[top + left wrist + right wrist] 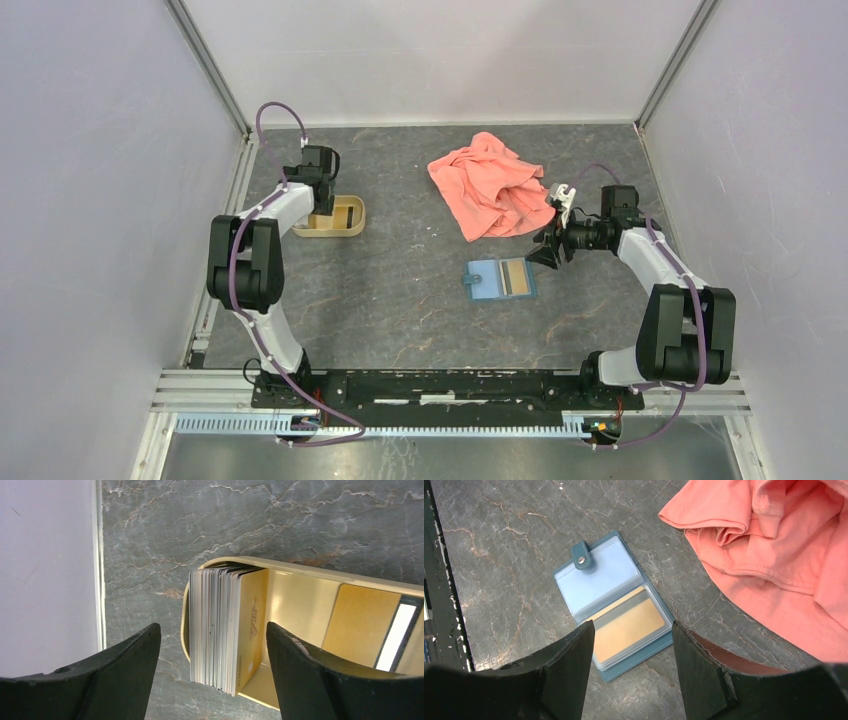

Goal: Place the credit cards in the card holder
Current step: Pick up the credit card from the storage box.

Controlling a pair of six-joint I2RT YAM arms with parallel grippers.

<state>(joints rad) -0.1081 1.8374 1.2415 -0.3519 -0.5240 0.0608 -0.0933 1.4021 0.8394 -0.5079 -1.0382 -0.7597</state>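
Observation:
A stack of credit cards (225, 625) stands on edge at the left end of a tan tray (300, 600), with one more orange-tan card (360, 622) lying flat in it. My left gripper (212, 630) is open and straddles the stack, with a gap on each side. The teal card holder (609, 580) lies open on the table (500, 280), an orange-tan card (626, 630) showing inside its clear sleeve. Above the table by the holder's far right corner hangs my right gripper (631, 627), open, with nothing between its fingers.
A salmon-pink cloth (490, 185) lies crumpled behind the card holder, close to the right arm. The tray (352, 222) sits near the left wall rail. The black mounting bar (450, 385) runs along the near edge.

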